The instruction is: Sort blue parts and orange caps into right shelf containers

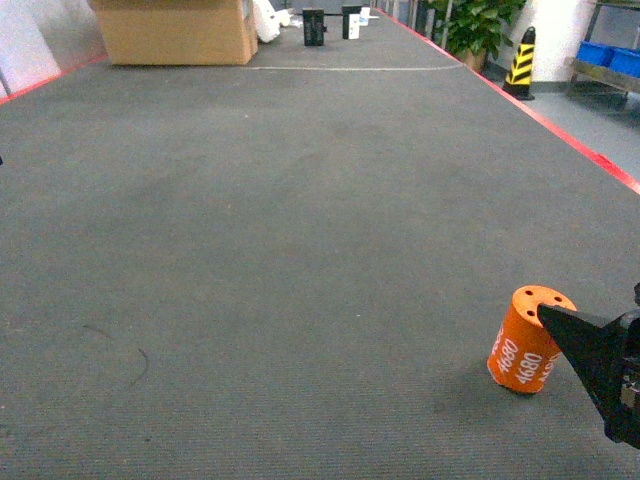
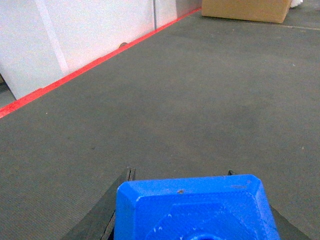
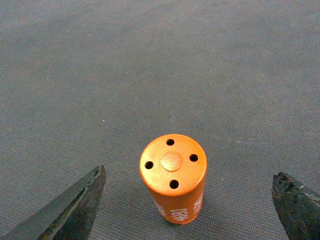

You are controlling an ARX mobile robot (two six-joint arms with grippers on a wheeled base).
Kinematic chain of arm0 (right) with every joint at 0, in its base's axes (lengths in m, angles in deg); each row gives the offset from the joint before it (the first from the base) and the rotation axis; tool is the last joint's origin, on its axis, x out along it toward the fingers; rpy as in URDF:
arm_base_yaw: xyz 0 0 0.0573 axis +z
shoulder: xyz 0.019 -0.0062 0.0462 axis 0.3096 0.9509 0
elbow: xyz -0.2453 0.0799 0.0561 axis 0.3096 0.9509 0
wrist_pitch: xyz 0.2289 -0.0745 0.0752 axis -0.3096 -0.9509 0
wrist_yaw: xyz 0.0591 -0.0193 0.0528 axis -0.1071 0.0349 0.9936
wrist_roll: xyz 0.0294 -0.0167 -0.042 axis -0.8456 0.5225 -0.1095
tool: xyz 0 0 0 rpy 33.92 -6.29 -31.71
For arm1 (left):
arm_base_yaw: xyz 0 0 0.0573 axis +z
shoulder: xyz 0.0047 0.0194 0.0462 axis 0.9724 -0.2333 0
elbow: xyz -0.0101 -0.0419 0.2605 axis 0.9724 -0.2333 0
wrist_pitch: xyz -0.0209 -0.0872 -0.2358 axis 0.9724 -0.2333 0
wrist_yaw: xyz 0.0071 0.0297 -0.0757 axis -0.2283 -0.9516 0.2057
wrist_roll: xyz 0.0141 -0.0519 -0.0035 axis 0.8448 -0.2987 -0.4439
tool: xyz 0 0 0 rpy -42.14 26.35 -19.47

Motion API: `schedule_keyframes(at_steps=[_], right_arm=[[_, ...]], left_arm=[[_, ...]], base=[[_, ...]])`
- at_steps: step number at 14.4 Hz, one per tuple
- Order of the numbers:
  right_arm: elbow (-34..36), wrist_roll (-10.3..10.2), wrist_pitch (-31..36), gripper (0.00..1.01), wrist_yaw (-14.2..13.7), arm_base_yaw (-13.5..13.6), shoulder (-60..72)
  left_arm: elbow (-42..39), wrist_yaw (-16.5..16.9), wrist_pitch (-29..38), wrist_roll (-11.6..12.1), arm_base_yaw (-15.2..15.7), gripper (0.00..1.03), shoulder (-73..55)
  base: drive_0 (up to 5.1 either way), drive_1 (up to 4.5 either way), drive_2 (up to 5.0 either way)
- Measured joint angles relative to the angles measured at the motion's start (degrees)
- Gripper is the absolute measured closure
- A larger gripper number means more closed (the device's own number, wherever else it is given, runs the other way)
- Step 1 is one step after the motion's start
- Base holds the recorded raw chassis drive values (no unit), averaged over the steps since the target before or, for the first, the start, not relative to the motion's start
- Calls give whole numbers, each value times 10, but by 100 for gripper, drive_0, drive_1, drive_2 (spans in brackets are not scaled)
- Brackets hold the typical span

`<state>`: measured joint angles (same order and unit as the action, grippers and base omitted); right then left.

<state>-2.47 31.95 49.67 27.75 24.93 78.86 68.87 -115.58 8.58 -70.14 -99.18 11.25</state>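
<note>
Orange cap [image 3: 173,177] stood upright on the dark grey carpeted floor [image 1: 280,250], near the lower right corner of our head view, with white "4680" print on its side and four small holes around a raised centre on its flat top. We saw our right gripper [image 3: 192,210] set about it with the jaws spread wide: one dark finger [image 3: 70,210] well off to one side of the cap and the other finger [image 3: 297,205] well off to the other, neither touching it. In the head view a black finger tip overlapped the cap's rim, so contact there we could not tell.

Our left gripper [image 2: 195,212] pinched a blue part [image 2: 195,210], a chunky bright blue block with bevelled corners that filled the bottom of the left wrist view; its dark fingers showed just at either side of the block.

Open carpet ran ahead of us and to the left of the cap. A red line [image 1: 560,135] edged the carpet on the right, slanting away into the distance, and another red line [image 2: 85,72] ran along the left edge at the foot of a white wall [image 2: 75,35]. At the far end sat a large cardboard box [image 1: 175,30]. Beyond the right red line stood a yellow-and-black striped cone [image 1: 521,62], and further right, blue crates [image 1: 612,58] rested on a shelf, well apart from the cap.
</note>
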Motion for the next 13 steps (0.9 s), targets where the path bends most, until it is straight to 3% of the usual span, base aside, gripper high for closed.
schedule_keyframes(at_steps=[13], right_arm=[[-82,6,25,3,-34,41,139]], left_arm=[[0,0,0,0,0,58,0]], base=[[0,0,0]])
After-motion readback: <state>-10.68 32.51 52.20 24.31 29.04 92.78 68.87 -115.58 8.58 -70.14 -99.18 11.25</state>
